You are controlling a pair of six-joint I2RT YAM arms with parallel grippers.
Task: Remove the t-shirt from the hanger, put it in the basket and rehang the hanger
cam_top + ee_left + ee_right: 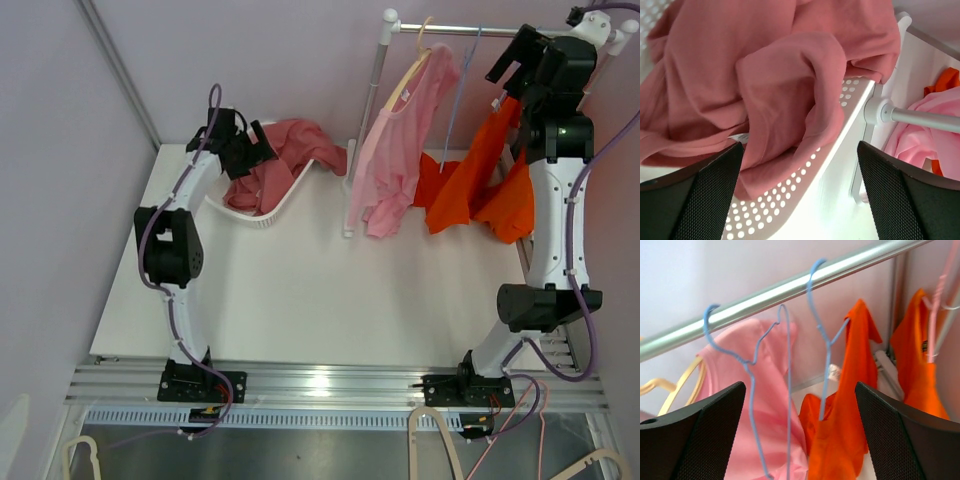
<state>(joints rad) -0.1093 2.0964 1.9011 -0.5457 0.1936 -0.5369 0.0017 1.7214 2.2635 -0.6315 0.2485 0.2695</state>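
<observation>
An orange t-shirt point(478, 182) hangs from a blue wire hanger point(826, 340) on the rail point(470, 30); it also shows in the right wrist view point(860, 405). A light pink t-shirt point(400, 150) hangs on a yellow hanger point(408, 75) to its left. A bare blue hanger point(752, 365) hangs between them. My right gripper point(515, 62) is open and empty, up by the rail just right of the orange shirt. My left gripper point(262, 148) is open and empty over a dark pink t-shirt point(755, 75) in the white basket point(805, 185).
The rack's upright post point(365, 130) stands at the back centre beside the basket point(250, 215). A second orange garment on a pink hanger point(922, 365) hangs at the far right. Spare hangers point(430, 440) lie below the table's front rail.
</observation>
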